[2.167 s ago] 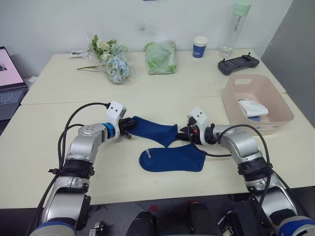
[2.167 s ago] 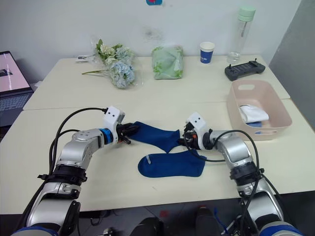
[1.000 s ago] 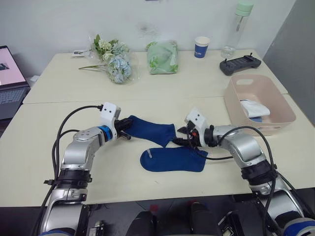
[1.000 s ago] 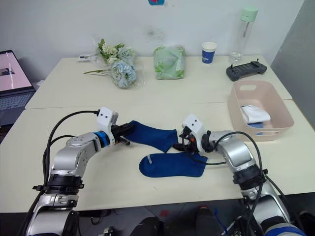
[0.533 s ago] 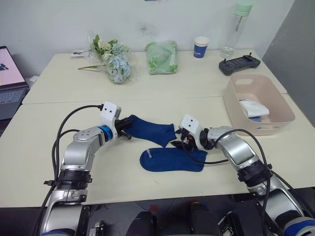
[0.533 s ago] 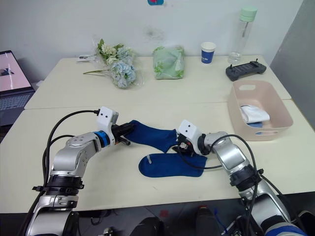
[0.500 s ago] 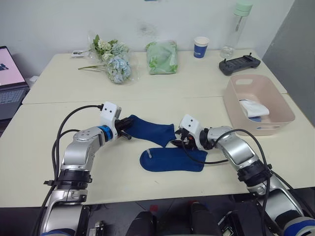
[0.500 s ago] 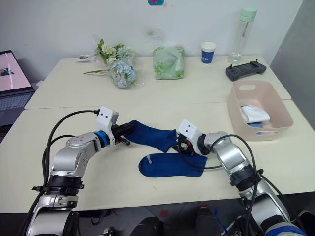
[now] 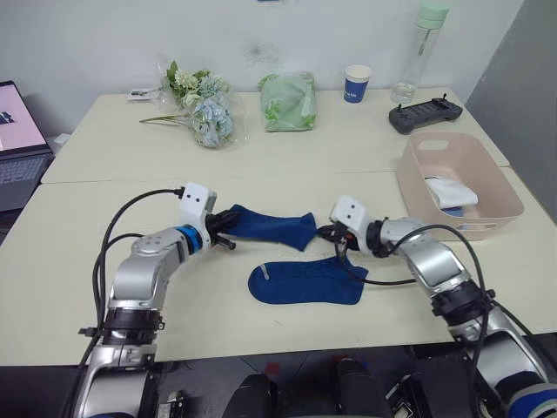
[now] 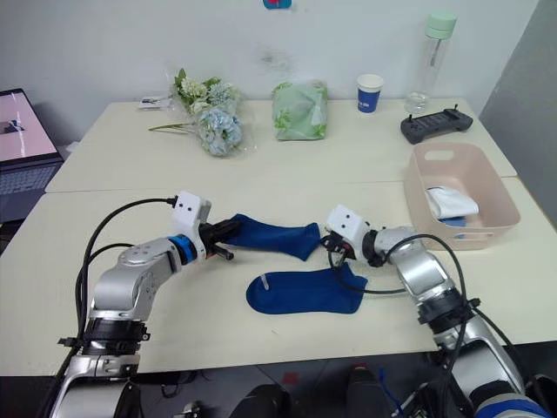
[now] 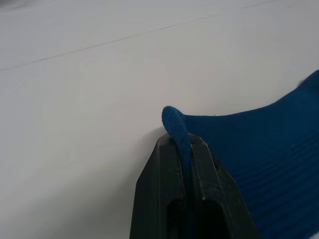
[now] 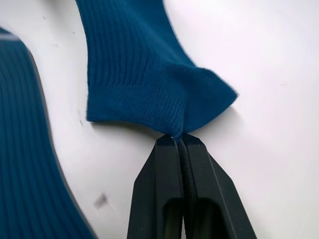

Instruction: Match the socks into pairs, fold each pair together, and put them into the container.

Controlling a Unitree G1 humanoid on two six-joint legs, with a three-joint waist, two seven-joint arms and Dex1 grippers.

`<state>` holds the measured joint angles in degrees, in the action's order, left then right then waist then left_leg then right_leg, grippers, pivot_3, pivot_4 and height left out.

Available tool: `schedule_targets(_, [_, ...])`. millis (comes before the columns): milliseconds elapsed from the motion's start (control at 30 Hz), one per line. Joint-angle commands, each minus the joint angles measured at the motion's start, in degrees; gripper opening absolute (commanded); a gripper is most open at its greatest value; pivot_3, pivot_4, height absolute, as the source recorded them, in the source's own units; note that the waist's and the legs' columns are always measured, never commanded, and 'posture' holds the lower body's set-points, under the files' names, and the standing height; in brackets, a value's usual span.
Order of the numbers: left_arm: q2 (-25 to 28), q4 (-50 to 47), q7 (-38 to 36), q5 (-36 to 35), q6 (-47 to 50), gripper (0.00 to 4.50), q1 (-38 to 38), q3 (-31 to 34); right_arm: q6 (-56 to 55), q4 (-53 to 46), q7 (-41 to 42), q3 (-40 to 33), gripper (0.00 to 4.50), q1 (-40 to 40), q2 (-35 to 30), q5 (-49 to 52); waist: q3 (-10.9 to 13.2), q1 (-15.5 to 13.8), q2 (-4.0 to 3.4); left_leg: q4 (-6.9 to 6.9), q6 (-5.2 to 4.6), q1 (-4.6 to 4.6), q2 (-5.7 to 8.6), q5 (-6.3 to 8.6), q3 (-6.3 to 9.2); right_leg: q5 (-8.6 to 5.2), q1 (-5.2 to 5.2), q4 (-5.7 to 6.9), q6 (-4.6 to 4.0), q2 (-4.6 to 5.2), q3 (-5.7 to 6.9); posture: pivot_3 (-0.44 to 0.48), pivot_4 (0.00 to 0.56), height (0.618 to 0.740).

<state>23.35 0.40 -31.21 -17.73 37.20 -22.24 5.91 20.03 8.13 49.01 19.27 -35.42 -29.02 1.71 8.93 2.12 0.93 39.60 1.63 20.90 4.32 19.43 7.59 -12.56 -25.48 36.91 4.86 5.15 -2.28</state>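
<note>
Spanning a cream table [image 9: 78, 252] by a white wall, navy sock [image 9: 265, 225] clamped by left pincer [image 9: 228, 228] and right pincer [image 9: 327, 233].

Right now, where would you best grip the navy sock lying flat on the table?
Probably the flat navy sock by its open cuff end, coming from above. It lies spread and untouched, and that edge is clear of the right gripper.

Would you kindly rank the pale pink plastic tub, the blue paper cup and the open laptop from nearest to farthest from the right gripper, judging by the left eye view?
From the right gripper:
1. Pale pink plastic tub, just off to the right side.
2. Blue paper cup, at the table's far edge.
3. Open laptop, far across on the left edge.
</note>
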Motion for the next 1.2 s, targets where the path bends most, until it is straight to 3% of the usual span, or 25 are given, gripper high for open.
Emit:
schedule_targets(33, [-5.77,-10.09,6.88,-2.83,3.31,0.00,3.02,1.43,-7.89,0.51,2.74,-1.86,0.01,-1.66,-4.10,-1.90,0.00,-0.25,0.01,0.00,0.00,0.00,0.00,0.00,-0.02,0.00,0.01,0.00,0.00,0.01,-0.01,0.000,0.150,0.740])
schedule_targets(200, [-17.19,-13.28,17.33,-0.37,-0.28,0.00,7.23,-0.15,-15.28,9.49,3.77,-1.93,0.01,-3.46,-5.08,-3.38,0.00,-0.37,0.03,0.01,0.00,-0.05,0.01,0.00,-0.04,0.00,0.09,0.00,0.00,-0.02,-0.01,0.000,0.150,0.740])
schedule_targets(300, [-20.52,-9.19,21.04,3.87,-8.56,0.00,7.15,-1.70,-18.01,14.18,3.53,-2.00,0.61,-4.13,-4.15,-4.08,0.00,-0.41,0.04,0.01,0.00,-0.07,0.03,0.00,-0.08,0.00,0.11,-0.01,0.00,-0.03,-0.02,0.000,0.150,0.740])
schedule_targets(400, [-20.91,-6.77,21.55,4.29,-10.75,0.00,7.24,-1.37,-19.95,14.90,4.25,-2.00,1.65,-4.44,-4.58,-5.08,0.00,-0.39,0.02,0.01,0.00,-0.07,0.03,0.00,-0.12,0.00,0.10,-0.02,-0.01,-0.02,-0.06,0.000,0.150,0.740])
schedule_targets(567, [-19.91,-5.92,19.60,2.22,-12.99,1.33,8.15,0.52,-22.78,13.42,4.57,-2.93,3.50,-4.30,-7.03,-6.56,0.00,-0.48,0.03,0.01,0.00,-0.06,0.03,0.00,-0.09,0.00,0.11,-0.04,0.00,-0.01,-0.04,0.000,0.150,0.740])
schedule_targets(633, [-17.77,-6.70,16.72,1.19,-13.25,1.96,8.56,0.85,-22.45,10.37,6.95,-4.04,3.84,-3.34,-7.74,-4.25,0.00,-0.50,0.03,0.01,0.00,-0.06,0.03,0.00,-0.08,0.00,0.11,-0.04,0.00,-0.01,-0.04,0.000,0.150,0.740])
schedule_targets(900, [-2.52,-5.97,1.65,-2.72,-17.33,4.48,6.69,4.70,-17.90,-0.60,14.18,-6.21,3.84,-0.80,-7.29,3.46,0.00,-0.41,0.02,-0.02,0.01,-0.07,-0.02,0.00,-0.05,0.00,0.10,-0.02,0.00,-0.08,-0.02,0.000,0.150,0.740])
schedule_targets(1033, [11.54,-3.11,-15.66,4.78,-31.06,4.48,7.72,-2.53,-26.44,1.96,15.97,-3.16,3.84,-1.45,-9.47,-2.16,0.02,-0.64,0.00,-0.03,0.00,-0.04,0.01,0.01,-0.01,0.00,0.14,-0.11,0.00,-0.02,0.03,0.000,0.150,0.740])
schedule_targets(1200, [13.48,2.86,-19.20,7.20,-39.05,4.48,5.76,-5.24,-30.60,9.40,14.04,-4.12,3.84,-4.93,-9.83,-4.79,0.04,-0.65,-0.03,-0.04,-0.01,-0.07,0.04,0.00,-0.05,0.00,0.17,-0.12,-0.01,-0.02,0.03,0.000,0.150,0.740])
